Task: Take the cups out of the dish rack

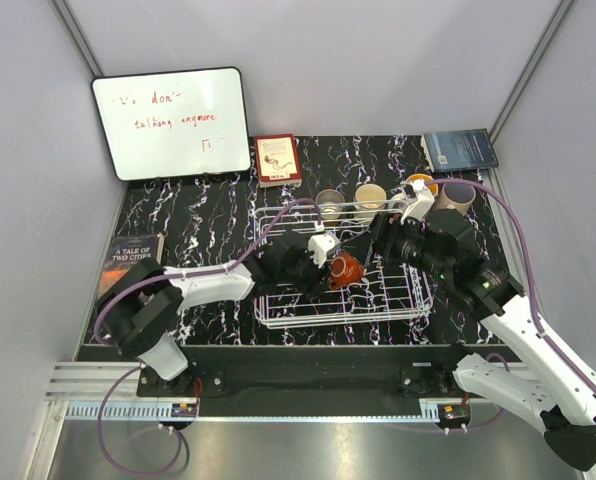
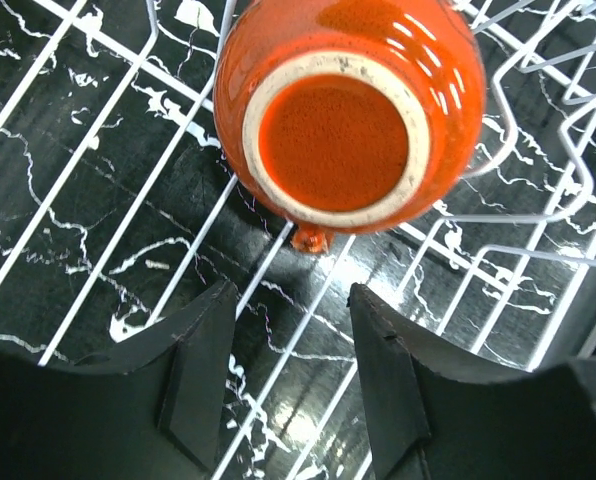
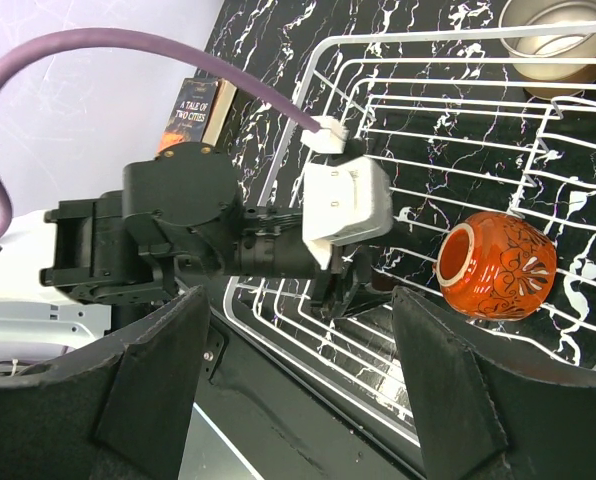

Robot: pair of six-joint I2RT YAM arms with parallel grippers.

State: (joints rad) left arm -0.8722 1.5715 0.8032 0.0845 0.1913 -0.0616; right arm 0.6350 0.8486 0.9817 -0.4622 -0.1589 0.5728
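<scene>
Book (image 1: 133, 262) at the desk's left edge reads "A TALE OF TWO CITIES". Left tool (image 2: 293, 300) parted, holding nothing, just short of orange cup (image 2: 348, 120) in dish rack (image 1: 308, 322); right tool (image 3: 300, 300) wide, holding nothing.

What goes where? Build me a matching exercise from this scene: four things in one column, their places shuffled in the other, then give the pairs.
Things
1. orange cup
2. whiteboard
3. blue book
4. A Tale of Two Cities book

Places
A. far right corner of the table
B. on its side in the dish rack
C. left edge of the table
D. propped up at the far left

Pairs: 1-B, 2-D, 3-A, 4-C
</scene>
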